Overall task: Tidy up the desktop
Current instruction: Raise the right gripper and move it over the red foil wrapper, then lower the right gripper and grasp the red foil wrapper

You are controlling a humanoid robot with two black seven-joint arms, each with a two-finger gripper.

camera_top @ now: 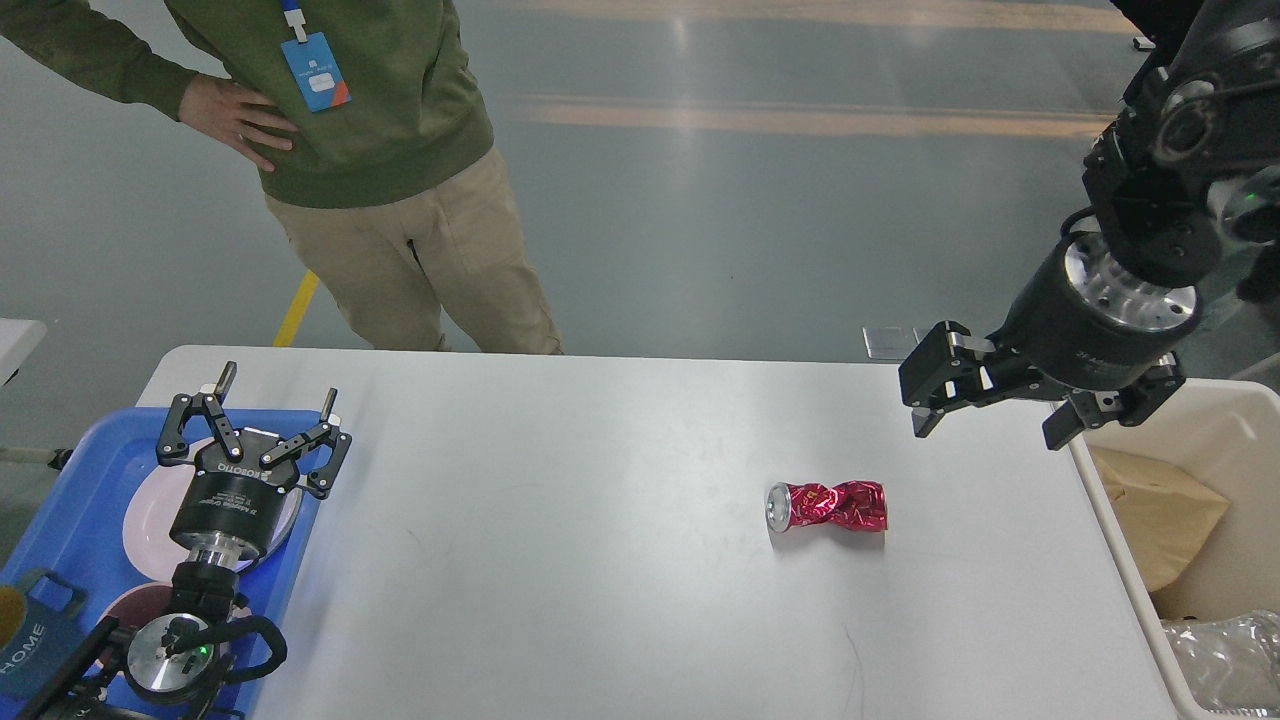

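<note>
Reaching for the crushed can lying mid-right on the desktop, you have the right gripper spread wide high and to the right of it; clamp off-centre and the twisted metal could skid away.

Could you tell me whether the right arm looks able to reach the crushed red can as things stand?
Probably yes: the open right gripper hangs just beyond the can, and only bare desktop lies between.
</note>
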